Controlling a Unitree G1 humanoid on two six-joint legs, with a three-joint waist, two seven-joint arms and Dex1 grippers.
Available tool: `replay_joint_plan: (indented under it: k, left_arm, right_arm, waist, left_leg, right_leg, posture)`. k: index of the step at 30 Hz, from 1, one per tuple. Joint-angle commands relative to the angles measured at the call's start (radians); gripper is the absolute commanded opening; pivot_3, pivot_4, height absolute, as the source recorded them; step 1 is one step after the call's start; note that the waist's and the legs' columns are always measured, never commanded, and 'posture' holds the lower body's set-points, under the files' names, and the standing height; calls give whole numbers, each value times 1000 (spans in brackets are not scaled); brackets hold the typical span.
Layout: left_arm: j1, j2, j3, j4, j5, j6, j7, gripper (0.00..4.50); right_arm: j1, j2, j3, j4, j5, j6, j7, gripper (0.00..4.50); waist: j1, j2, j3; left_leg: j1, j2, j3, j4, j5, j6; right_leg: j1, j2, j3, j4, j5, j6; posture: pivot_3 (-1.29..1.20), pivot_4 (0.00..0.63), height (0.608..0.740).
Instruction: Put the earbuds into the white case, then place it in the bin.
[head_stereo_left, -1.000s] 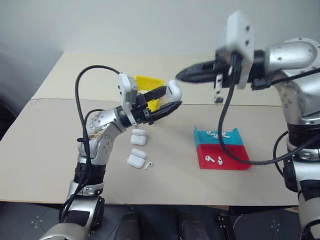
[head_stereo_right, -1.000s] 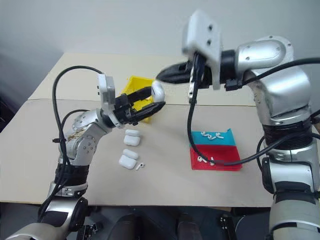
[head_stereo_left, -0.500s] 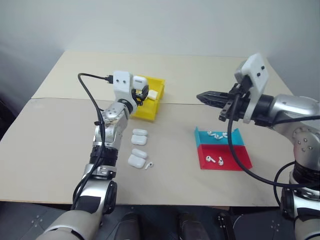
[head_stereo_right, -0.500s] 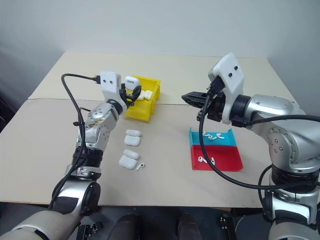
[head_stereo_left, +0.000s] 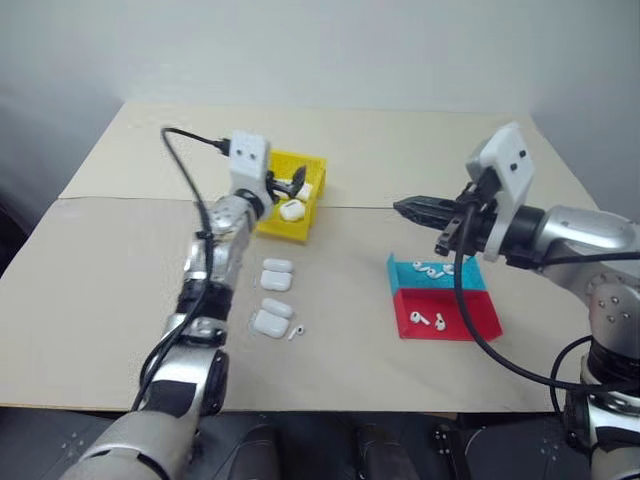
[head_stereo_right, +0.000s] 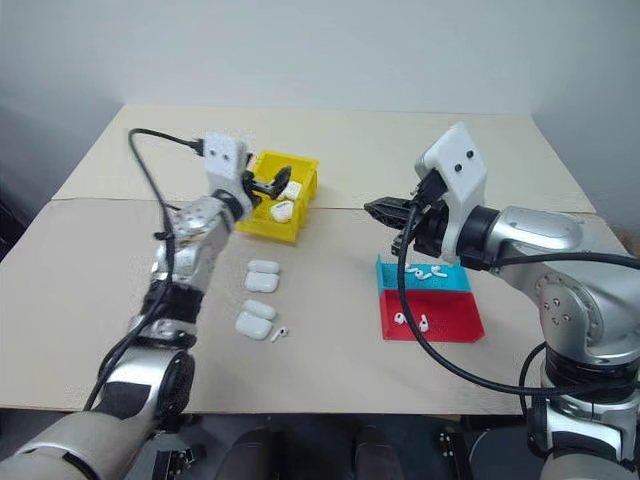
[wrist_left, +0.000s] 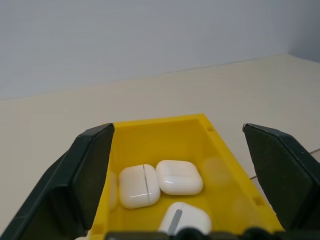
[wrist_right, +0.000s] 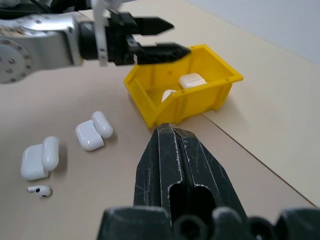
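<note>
over the bin (wrist_left: 220, 150), left pincer (wrist_left: 175, 165) open, cases unmarked

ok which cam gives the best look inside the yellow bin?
Left wrist view: it looks straight into the bin between the open left gripper, showing three white cases. Head views show it small, partly behind the gripper. Right wrist view shows its outside and two cases over the lip.

Open table in the middle, clutter at both sides

You have bare table (head_stereo_left: 340, 300) between the two open cases (head_stereo_left: 275, 300) on the left and the teal and red trays (head_stereo_left: 445, 300) on the right; the left gripper (head_stereo_left: 293, 185), jaws spread, blocks the bin (head_stereo_left: 300, 228) from above.
</note>
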Motion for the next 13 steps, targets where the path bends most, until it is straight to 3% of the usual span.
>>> replay_joint_plan:
  k: [1, 6, 13]
  left_arm:
    - [80, 80, 27, -238, -83, 59, -115, 4491]
    - [338, 297, 127, -565, -257, 157, -326, 4491]
    - [632, 633, 378, -769, -584, 396, -666, 4491]
  right_arm:
    - [30, -30, 4, -13, -36, -115, 37, 0]
    - [132, -91, 18, 30, -78, -284, 179, 0]
    - [316, -236, -15, 87, -141, -510, 419, 0]
  waist:
    - [0, 0, 0]
    - [-1, 0, 0]
    - [3, 0, 0]
  left_leg:
    - [0, 0, 0, 0, 0, 0]
    - [0, 1, 0, 0, 0, 0]
    - [5, 1, 2, 0, 0, 0]
  right_leg:
    - [0, 0, 0, 0, 0, 0]
    - [0, 0, 0, 0, 0, 0]
    - [2, -1, 0, -3, 0, 0]
  posture:
    - [0, 150, 740]
    - [0, 150, 740]
    - [0, 150, 740]
